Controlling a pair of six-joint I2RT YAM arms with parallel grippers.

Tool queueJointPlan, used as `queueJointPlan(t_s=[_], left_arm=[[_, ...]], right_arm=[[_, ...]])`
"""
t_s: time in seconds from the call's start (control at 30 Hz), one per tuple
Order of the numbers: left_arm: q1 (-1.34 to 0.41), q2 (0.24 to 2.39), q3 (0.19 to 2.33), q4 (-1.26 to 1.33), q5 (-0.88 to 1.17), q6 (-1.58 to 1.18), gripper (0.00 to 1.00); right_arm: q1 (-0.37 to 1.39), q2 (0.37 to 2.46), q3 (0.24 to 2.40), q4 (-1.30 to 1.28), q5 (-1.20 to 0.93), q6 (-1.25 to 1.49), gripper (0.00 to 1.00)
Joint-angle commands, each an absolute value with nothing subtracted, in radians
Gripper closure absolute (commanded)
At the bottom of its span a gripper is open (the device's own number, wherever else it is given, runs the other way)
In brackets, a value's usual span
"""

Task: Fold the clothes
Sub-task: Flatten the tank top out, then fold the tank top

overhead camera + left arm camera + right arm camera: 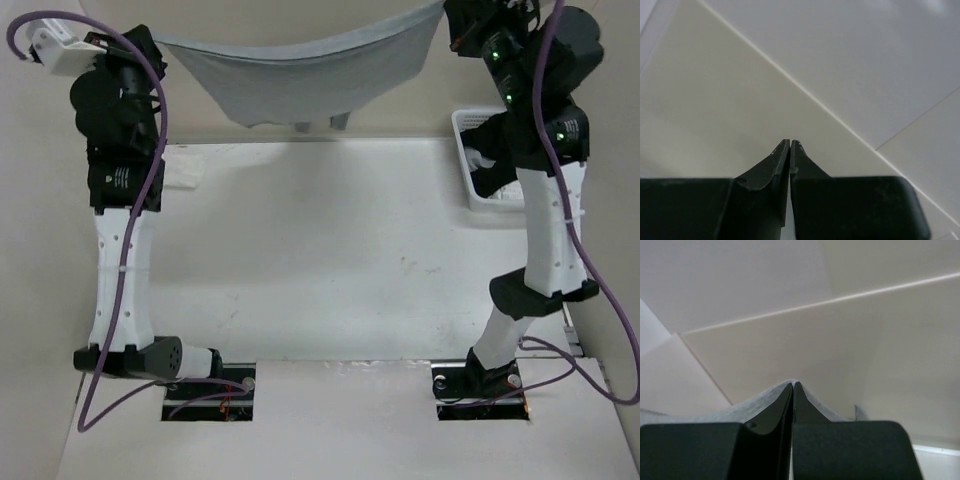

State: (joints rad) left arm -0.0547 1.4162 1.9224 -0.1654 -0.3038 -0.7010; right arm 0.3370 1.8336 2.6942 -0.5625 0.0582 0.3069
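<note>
Black fingers are seen pressed together on the left gripper, with only a thin line between them. From above, this gripper is found high up at 11 o'clock. The left end of the grey tank top is pinched there.

A small white cloth is laid on the white table at 10 o'clock. It is placed just beside the left arm and well apart from the tank top.

The tank top is held up in the air at 12 o'clock, over the far edge of the table. It is stretched between the two grippers and is sagged in the middle like a hammock. Its lowest bits are hung down close to the table's far edge. Whether they touch the table cannot be told.

The right gripper is raised at 1 o'clock. Its tips are shut tight on the right end of the tank top. In the right wrist view, grey cloth is seen bunched on both sides of the closed tips.

A white basket is placed on the table at 2 o'clock. It is partly hidden behind the right arm, and something white is seen inside it.
</note>
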Motion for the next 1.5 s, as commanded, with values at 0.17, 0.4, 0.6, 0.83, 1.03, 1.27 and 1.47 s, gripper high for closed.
queueJointPlan(t_s=[0.17, 0.4, 0.6, 0.83, 1.03, 1.27, 1.47], left_arm=[[-0.062, 1.220, 1.570, -0.034, -0.339, -0.675, 0.99], [-0.103, 0.808, 0.930, -0.040, -0.385, -0.735, 0.99], [-0.125, 0.401, 0.677, -0.395, -0.387, -0.767, 0.99], [-0.160, 0.135, 0.611, -0.799, -0.336, -0.886, 0.99], [-0.145, 0.173, 0.615, -0.752, -0.377, -0.907, 0.99], [-0.134, 0.561, 0.583, -0.263, -0.406, -0.934, 0.99], [-0.090, 1.088, 0.839, 0.050, -0.426, -0.910, 0.99]], right_arm=[[0.376, 1.518, 2.081, -0.369, 0.107, 0.291, 1.00], [0.562, 1.007, 1.170, -0.140, 0.218, 0.346, 1.00], [0.838, 0.629, 0.744, -0.288, 0.327, 0.535, 1.00], [1.143, 0.396, 0.523, -0.610, 0.370, 0.883, 1.00], [1.236, 0.546, 0.528, -0.536, 0.403, 0.889, 1.00], [0.756, 0.886, 0.685, -0.120, 0.113, 0.586, 1.00], [0.471, 1.276, 0.990, 0.024, -0.058, 0.541, 1.00]])
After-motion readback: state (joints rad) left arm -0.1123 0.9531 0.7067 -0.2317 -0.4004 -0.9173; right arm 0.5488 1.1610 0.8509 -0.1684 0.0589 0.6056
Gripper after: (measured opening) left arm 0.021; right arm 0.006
